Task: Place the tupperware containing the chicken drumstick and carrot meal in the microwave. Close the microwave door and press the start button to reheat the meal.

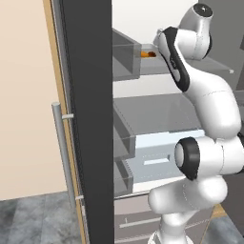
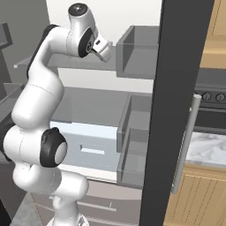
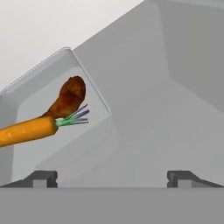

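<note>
The gripper (image 3: 112,178) is held wide open, nothing pinched, just short of the tupperware (image 3: 26,98) with carrot (image 3: 26,131) and drumstick (image 3: 68,98).

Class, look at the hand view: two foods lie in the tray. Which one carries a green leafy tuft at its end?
The carrot: long, tapered and bright orange, with green strands at its end. The chicken drumstick beside it in the tupperware is shorter, lumpy, reddish-brown and has no tuft.

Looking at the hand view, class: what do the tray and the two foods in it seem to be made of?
The tupperware looks like translucent whitish-grey plastic, smooth, with a flared rim. The carrot is matte orange vegetable with green top strands. The chicken drumstick looks like cooked meat, lumpy and reddish-brown.
</note>
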### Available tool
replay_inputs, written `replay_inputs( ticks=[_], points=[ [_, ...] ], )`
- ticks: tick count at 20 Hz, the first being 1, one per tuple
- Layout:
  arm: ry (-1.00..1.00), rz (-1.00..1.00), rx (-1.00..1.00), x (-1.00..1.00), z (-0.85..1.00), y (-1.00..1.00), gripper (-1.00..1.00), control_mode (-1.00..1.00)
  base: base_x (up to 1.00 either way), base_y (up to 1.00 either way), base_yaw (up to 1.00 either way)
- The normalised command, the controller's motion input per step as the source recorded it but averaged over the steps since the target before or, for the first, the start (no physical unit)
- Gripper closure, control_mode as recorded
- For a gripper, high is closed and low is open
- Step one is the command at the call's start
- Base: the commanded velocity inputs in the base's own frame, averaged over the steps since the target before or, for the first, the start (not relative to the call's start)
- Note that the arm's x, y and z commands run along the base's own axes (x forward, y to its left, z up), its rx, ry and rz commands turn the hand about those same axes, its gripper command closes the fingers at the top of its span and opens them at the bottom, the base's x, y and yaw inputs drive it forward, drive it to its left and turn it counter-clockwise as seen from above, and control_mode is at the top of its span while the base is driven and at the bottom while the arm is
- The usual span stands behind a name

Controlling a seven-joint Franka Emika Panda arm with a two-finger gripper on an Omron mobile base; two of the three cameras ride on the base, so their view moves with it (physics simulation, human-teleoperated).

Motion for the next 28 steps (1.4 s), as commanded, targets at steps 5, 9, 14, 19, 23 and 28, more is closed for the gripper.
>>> replay_inputs(
  ticks=[5, 9, 14, 19, 23, 28],
  points=[
    [0.00, 0.00, 0.00, 0.69, -0.25, 0.00, -1.00, -1.00, 0.00, 0.00, 0.00],
    [0.00, 0.00, 0.00, 0.66, -0.21, 0.00, -1.00, -1.00, 0.00, 0.00, 0.00],
    [0.00, 0.00, 0.00, 0.51, -0.23, 0.00, -1.00, -1.00, 0.00, 0.00, 0.00],
    [0.00, -0.01, 0.00, 0.12, -0.38, 0.00, -1.00, -1.00, 0.00, 0.00, 0.00],
    [0.00, -0.02, 0.00, 0.00, -0.46, 0.06, 1.00, -1.00, 0.00, 0.00, 0.00],
    [-0.02, -0.02, 0.01, 0.00, -0.17, 0.01, 1.00, -1.00, 0.00, 0.00, 0.00]
  ],
)
